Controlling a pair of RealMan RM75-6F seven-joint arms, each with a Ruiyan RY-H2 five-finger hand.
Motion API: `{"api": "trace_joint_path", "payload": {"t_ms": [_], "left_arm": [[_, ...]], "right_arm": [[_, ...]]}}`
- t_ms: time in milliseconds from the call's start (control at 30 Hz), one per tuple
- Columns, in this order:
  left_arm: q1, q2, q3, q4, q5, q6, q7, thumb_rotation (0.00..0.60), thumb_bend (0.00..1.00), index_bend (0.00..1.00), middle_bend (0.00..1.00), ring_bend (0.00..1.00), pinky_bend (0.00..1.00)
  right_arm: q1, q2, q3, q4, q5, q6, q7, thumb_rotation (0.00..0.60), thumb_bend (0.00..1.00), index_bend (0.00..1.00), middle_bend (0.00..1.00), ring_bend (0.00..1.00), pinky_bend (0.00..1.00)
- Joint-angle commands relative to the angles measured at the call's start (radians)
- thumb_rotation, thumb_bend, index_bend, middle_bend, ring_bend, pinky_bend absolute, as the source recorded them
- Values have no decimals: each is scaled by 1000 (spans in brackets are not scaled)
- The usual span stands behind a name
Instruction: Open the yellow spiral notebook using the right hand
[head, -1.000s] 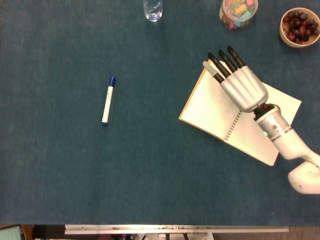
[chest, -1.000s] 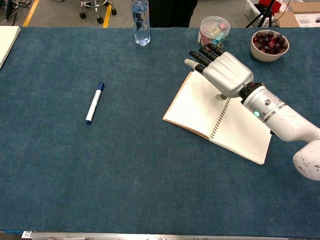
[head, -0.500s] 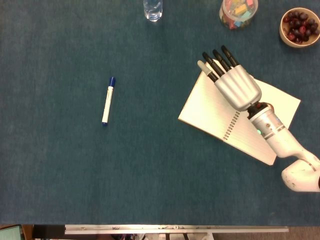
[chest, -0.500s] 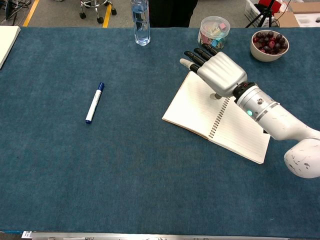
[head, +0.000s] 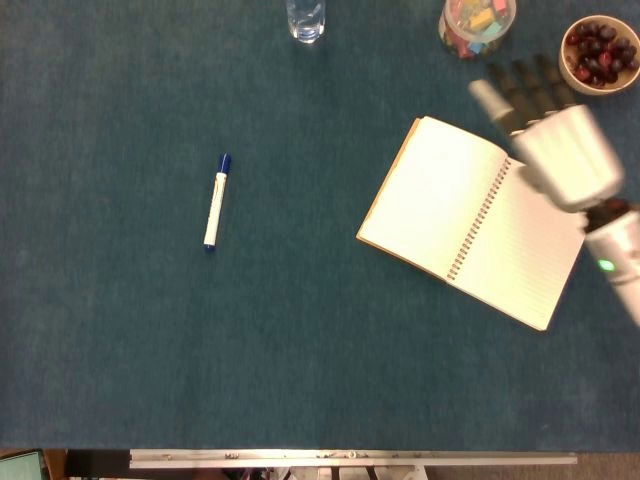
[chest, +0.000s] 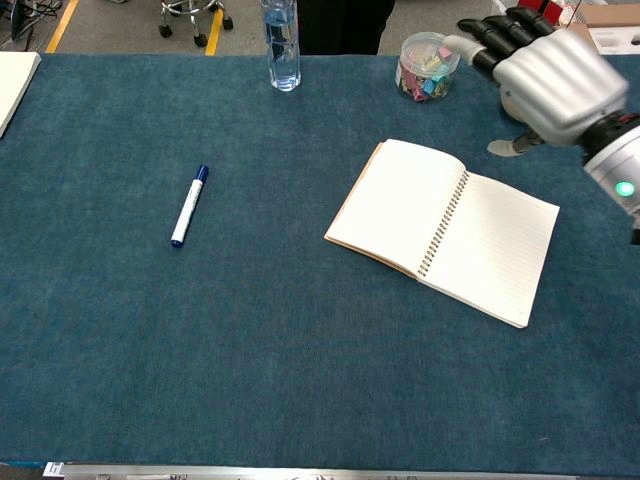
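The spiral notebook (head: 468, 217) (chest: 443, 228) lies flat and wide open on the blue table, lined pages up, a thin yellow-orange cover edge showing along its left side. My right hand (head: 548, 140) (chest: 543, 78) hovers raised above the notebook's far right corner, fingers stretched out and apart, holding nothing and clear of the pages. It looks blurred in the head view. My left hand appears in neither view.
A blue-capped marker (head: 215, 202) (chest: 188, 206) lies at left. Along the far edge stand a water bottle (head: 305, 18) (chest: 281, 42), a jar of coloured clips (head: 475, 25) (chest: 427, 65) and a bowl of dark fruit (head: 598, 50), which the hand hides in the chest view.
My right hand has lifted off the notebook pages and swung up and to the right, away from the left page. The notebook stays open and flat.
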Motion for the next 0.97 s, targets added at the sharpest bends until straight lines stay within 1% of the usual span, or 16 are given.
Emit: {"api": "trace_joint_path", "payload": {"t_ms": [33, 67, 100, 200, 267, 367, 600, 800, 967], "left_arm": [[-7, -3, -5, -1, -2, -6, 6, 600, 486, 79, 104, 22, 58], [-9, -4, -7, -2, -2, -7, 8, 600, 486, 79, 104, 22, 58], [-12, -5, -9, -3, -3, -8, 10, 600, 486, 79, 104, 22, 58], [-21, -10, -15, -4, -3, -13, 21, 600, 486, 79, 104, 22, 58], [-26, -12, -18, -4, -1, -14, 27, 600, 486, 79, 104, 22, 58], [-30, -22, -24, -2, 5, -4, 32, 600, 486, 79, 104, 22, 58], [-29, -44, -30, 7, 21, 24, 43, 600, 486, 79, 104, 22, 58], [-26, -50, -25, 8, 29, 32, 41, 600, 486, 79, 104, 22, 58], [-22, -49, -21, 13, 26, 33, 34, 600, 486, 78, 104, 22, 58]], "right_arm": [[-90, 110, -20, -92, 18, 89, 13, 600, 130, 4, 95, 27, 74], [-106, 128, -25, -102, 17, 106, 20, 600, 150, 20, 123, 54, 114], [-123, 144, -30, -112, 16, 124, 28, 600, 156, 31, 136, 66, 131], [-179, 186, -47, -132, 15, 181, 54, 600, 173, 130, 216, 131, 192], [-217, 210, -62, -145, 23, 209, 67, 600, 176, 182, 247, 159, 228], [-266, 239, -80, -167, 35, 239, 87, 600, 177, 224, 268, 180, 256], [-344, 288, -124, -209, 37, 266, 116, 600, 180, 240, 279, 188, 256], [-364, 283, -126, -210, 7, 281, 131, 600, 180, 249, 279, 188, 256], [-361, 279, -121, -221, 1, 258, 125, 600, 180, 250, 279, 188, 256]]}}
